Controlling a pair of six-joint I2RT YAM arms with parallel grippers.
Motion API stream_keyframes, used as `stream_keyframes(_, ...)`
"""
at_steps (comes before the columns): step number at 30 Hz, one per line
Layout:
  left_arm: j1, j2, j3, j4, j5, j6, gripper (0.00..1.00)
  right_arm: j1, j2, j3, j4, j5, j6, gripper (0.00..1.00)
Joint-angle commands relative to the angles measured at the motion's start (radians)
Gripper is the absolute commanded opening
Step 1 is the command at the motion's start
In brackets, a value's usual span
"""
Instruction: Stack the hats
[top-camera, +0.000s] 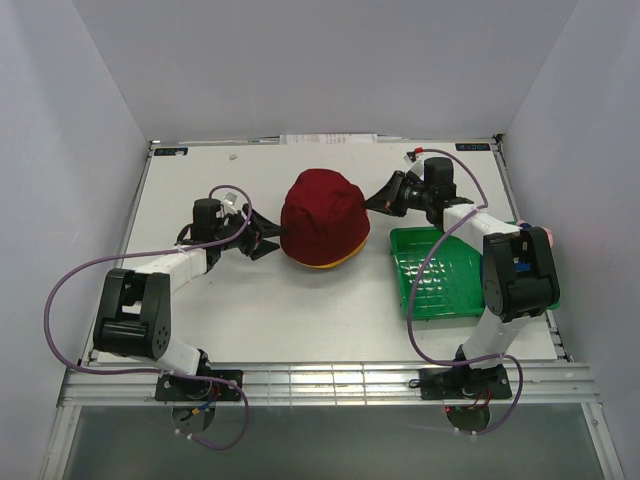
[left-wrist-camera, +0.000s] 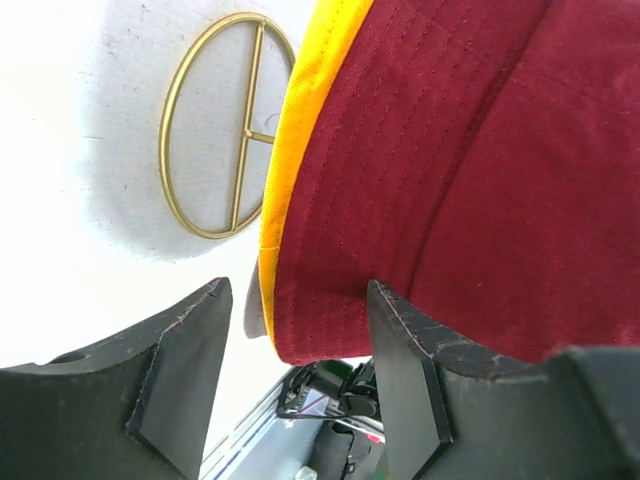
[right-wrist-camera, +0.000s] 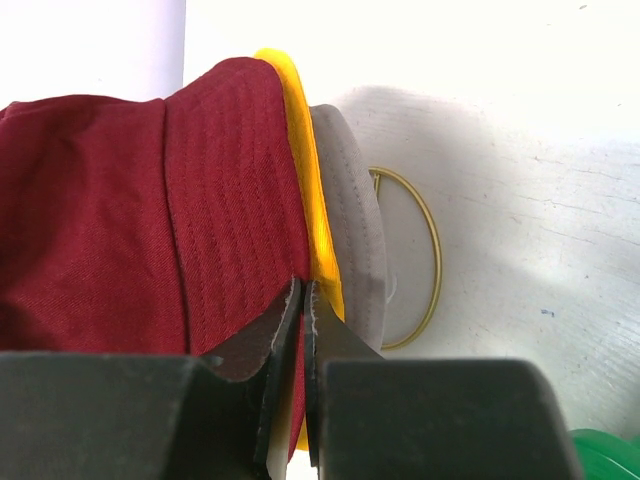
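Red cloth fills the middle of the top view: the red hat (top-camera: 325, 212) sits crown-up at the centre of the table (top-camera: 250, 320). A strip of the yellow hat (top-camera: 332, 265) shows under its near edge. The left gripper (top-camera: 270, 238) is at the hat's left side and the right gripper (top-camera: 370, 203) at its far right side. The tray (top-camera: 440, 285) lies on the table to the right of the hats, beside the right arm.

From the left wrist, the jaws stand released, with the two fingers (left-wrist-camera: 185, 370) wide apart. The edge of the red hat's brim hangs in the gap, close against one finger; whether it touches, I cannot tell. The yellow brim runs along the outer side of the red one. The ring of the gold stand (left-wrist-camera: 215, 130) lies flat on the table beyond.

From the right wrist, the jaws are clenched to a thin slit, right at the brim edge where red meets yellow. Which layer they pinch, if any, I cannot tell. A grey hat (right-wrist-camera: 350, 220) shows as a brim under the yellow one, and part of the stand's ring curves out beyond it. A green corner of the tray shows at the lower right.
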Motion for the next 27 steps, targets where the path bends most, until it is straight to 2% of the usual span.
stream_keyframes(1, -0.003, -0.039, -0.007, 0.044, 0.015, -0.017, 0.66, -0.007, -0.043, -0.015, 0.003, 0.006, -0.024, 0.08)
stream_keyframes(9, -0.003, -0.041, -0.001, 0.079, 0.016, -0.048, 0.52, -0.008, -0.049, -0.021, -0.006, 0.016, -0.030, 0.08)
stream_keyframes(20, -0.012, 0.005, 0.007, 0.107, 0.004, -0.063, 0.22, -0.007, -0.045, -0.026, -0.033, 0.038, -0.057, 0.08)
stream_keyframes(25, -0.019, 0.031, 0.005, 0.114, -0.007, -0.068, 0.03, -0.007, -0.042, -0.020, -0.061, 0.053, -0.079, 0.08)
stream_keyframes(27, -0.022, 0.039, 0.001, 0.114, -0.014, -0.066, 0.00, -0.007, -0.040, -0.018, -0.072, 0.059, -0.089, 0.08)
